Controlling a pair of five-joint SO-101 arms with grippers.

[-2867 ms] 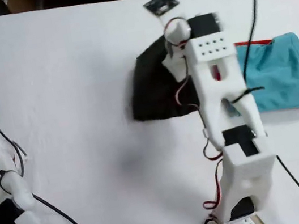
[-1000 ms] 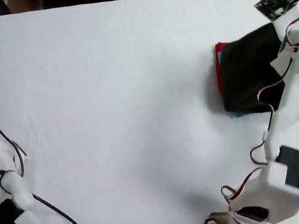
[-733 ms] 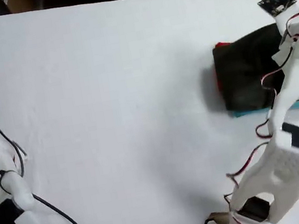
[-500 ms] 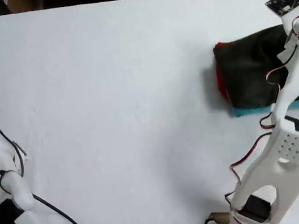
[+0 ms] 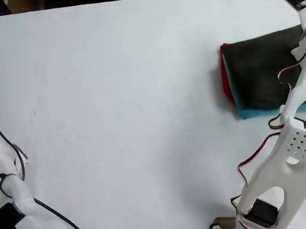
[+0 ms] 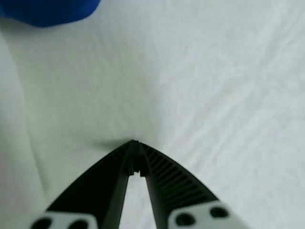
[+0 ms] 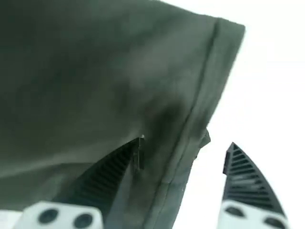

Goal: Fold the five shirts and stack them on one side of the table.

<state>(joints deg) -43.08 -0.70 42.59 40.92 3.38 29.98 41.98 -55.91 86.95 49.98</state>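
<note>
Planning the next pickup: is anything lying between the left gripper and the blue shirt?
Nothing visible does. In the left wrist view, bare white table lies between the left gripper and the blue shirt.

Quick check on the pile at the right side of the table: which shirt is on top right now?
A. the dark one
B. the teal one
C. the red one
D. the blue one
A: the dark shirt lies uppermost on the pile, with a red edge and a teal edge peeking out from beneath it.
</note>
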